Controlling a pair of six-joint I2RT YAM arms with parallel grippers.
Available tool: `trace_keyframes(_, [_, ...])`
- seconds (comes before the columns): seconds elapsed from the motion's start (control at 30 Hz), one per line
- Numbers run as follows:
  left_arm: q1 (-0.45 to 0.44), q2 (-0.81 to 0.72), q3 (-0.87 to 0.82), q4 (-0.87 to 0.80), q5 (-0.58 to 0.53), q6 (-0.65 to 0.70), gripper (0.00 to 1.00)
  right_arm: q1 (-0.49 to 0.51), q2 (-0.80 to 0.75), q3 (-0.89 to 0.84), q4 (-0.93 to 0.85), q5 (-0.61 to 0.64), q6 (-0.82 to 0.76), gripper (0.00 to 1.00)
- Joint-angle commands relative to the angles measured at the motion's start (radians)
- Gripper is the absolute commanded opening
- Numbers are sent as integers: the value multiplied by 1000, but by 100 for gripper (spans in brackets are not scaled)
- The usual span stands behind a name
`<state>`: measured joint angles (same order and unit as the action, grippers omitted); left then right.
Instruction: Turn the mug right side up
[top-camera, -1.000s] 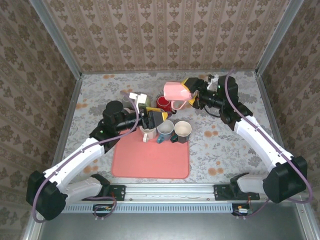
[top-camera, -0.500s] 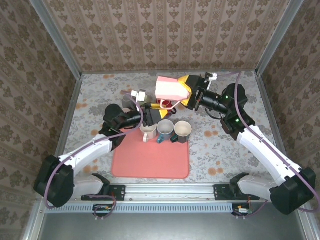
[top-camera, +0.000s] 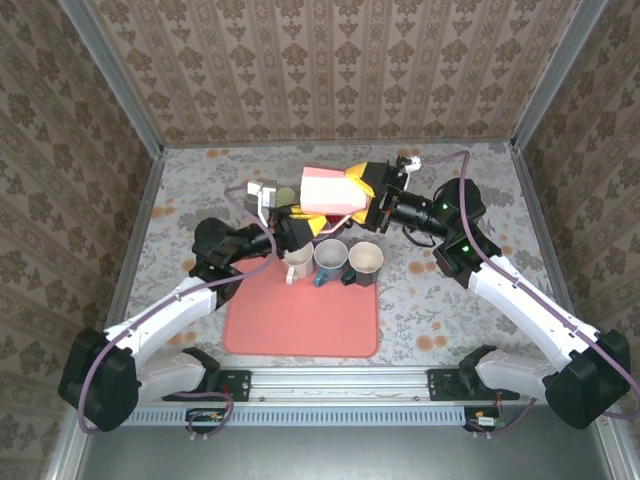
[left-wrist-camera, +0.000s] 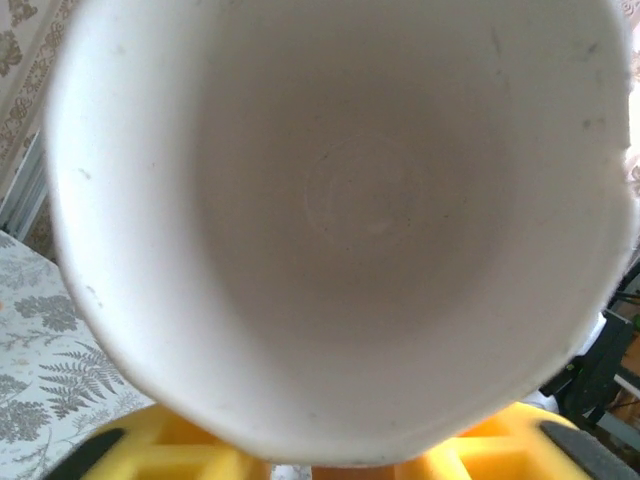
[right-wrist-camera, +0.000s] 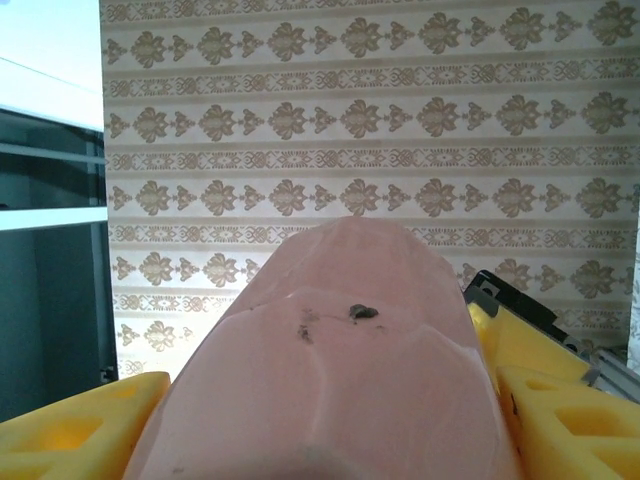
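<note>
From the top you see the pink mug (top-camera: 328, 190) up in the air over the desk (top-camera: 450, 300). It is tipped on its side, behind three cups (top-camera: 330, 260) that stand on the red mat (top-camera: 300, 320). Your right claw (top-camera: 352, 192) squeezes the mug between its yellow fingers. The right wrist view shows that hold close up: the mug (right-wrist-camera: 330, 370) sits between the fingers (right-wrist-camera: 70, 430), with the wall behind. Your left claw (top-camera: 303, 226) is right at the mug's low edge. Its wrist view looks straight into the mug (left-wrist-camera: 340, 220), and yellow fingers (left-wrist-camera: 150, 450) peek out below. You cannot tell if that claw grips it.
</note>
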<state>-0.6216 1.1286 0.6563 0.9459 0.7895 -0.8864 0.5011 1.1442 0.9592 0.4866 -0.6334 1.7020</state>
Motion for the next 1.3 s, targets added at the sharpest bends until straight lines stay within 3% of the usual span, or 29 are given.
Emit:
trace_keyframes(0.0, [-23, 2, 26, 76, 28, 30, 18, 17, -23, -4, 97, 26, 24, 36])
trace_keyframes(0.1, [-23, -9, 31, 63, 38, 39, 0, 21, -27, -17, 93, 36, 19, 39])
trace_keyframes(0.2, [-23, -52, 35, -20, 28, 81, 0, 20, -39, -21, 57, 43, -15, 53])
trace_keyframes(0.33, [-23, -131, 34, -138, -15, 147, 0, 19, -54, -2, -20, 45, -94, 82])
trace_keyframes(0.43, [-24, -196, 35, -238, -44, 187, 0, 19, -93, 26, -180, 82, -218, 98])
trace_keyframes(0.57, [-23, -309, 38, -460, -127, 269, 0, 6, -157, 27, -344, 162, -354, 100])
trace_keyframes(0.73, [-27, -437, 30, -703, -295, 360, 0, -23, -169, 4, -408, 181, -413, 100])
trace_keyframes(0.8, [-27, -484, 58, -897, -426, 400, 0, -34, -170, 16, -488, 191, -479, 100])
trace_keyframes(0.93, [-27, -540, 164, -1343, -795, 469, 0, -63, -208, 41, -682, 238, -649, 100])
trace_keyframes(1.07, [-27, -490, 244, -1691, -1015, 441, 0, -73, -252, 95, -899, 370, -850, 100])
trace_keyframes(1.27, [-12, -416, 200, -1828, -1118, 426, 0, -76, -286, 111, -1002, 443, -987, 97])
